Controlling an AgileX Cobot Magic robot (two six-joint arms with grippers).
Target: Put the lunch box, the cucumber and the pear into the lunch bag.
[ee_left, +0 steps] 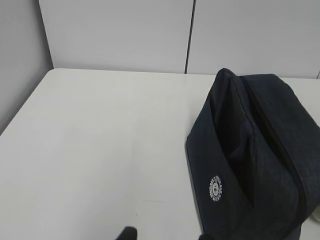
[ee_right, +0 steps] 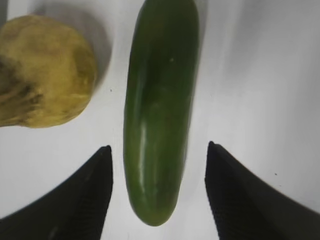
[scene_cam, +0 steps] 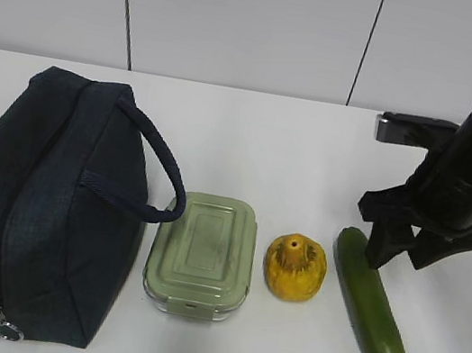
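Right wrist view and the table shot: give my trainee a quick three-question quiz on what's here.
1. True or false: the right gripper has closed on the cucumber.
2. What lies between the lunch box and the cucumber? A) pear B) bag C) nothing
3. Is the bag's zipper open or shut?

Key: 1 false, its fingers straddle the cucumber's end with gaps either side. 2 A. 3 shut, ring pull at the near end.

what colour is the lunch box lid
Pale sage green; the lunch box lid shows best in the exterior view.
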